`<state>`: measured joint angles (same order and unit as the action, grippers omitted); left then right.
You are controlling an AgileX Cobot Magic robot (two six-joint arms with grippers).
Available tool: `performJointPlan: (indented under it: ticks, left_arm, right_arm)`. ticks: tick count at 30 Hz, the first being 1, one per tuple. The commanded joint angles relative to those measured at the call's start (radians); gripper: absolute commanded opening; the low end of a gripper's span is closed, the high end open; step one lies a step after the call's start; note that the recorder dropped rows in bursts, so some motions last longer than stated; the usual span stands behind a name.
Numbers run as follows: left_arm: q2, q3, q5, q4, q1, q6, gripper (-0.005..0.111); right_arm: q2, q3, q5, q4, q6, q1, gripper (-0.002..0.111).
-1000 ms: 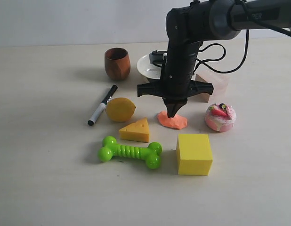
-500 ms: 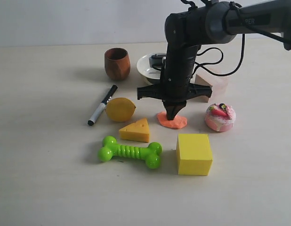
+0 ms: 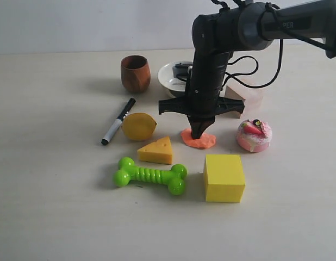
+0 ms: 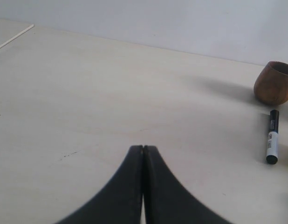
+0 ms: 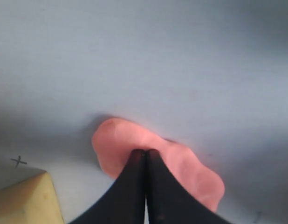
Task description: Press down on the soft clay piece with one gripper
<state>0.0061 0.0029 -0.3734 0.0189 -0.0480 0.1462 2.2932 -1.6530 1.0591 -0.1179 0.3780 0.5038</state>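
The soft clay piece [image 3: 199, 140] is a flat salmon-orange blob lying between the cheese wedge and the pink cake toy. My right gripper [image 3: 197, 136] points straight down, shut, with its joined fingertips touching the clay's top; part of the blob is hidden beneath them. The right wrist view shows the same: the clay [image 5: 181, 161] spreads out around the tip of the shut gripper [image 5: 145, 151]. My left gripper [image 4: 143, 147] is shut with nothing in it, well above bare table far from the clay, and does not show in the exterior view.
Around the clay lie a yellow cheese wedge [image 3: 156, 150], a lemon [image 3: 138, 126], a green bone toy [image 3: 150, 175], a yellow block [image 3: 224, 177] and a pink cake toy [image 3: 254, 135]. Behind stand a brown cup [image 3: 135, 73], a white bowl [image 3: 170, 77] and a marker [image 3: 118, 120].
My right gripper has come down from just above the clay onto it. Between half a second ago and now it has barely moved.
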Motion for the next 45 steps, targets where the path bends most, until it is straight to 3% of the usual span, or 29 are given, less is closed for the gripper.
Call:
performJointPlan:
  ticks: [1, 17, 27, 45]
  left_arm:
    - [-0.006, -0.003, 0.009, 0.000, -0.001, 0.006, 0.000]
    - [-0.006, -0.003, 0.009, 0.000, -0.001, 0.006, 0.000]
    - [-0.006, -0.003, 0.009, 0.000, -0.001, 0.006, 0.000]
    - [-0.006, -0.003, 0.009, 0.000, -0.001, 0.006, 0.000]
  right_arm:
    - [0.067, 0.021, -0.035, -0.048, -0.012, 0.007, 0.000]
    - [0.095, 0.021, 0.004, -0.047, -0.023, 0.007, 0.000]
    - [-0.011, 0.018, -0.034, 0.045, -0.011, 0.007, 0.000]
    - [-0.064, 0.018, -0.056, 0.050, -0.011, 0.007, 0.000]
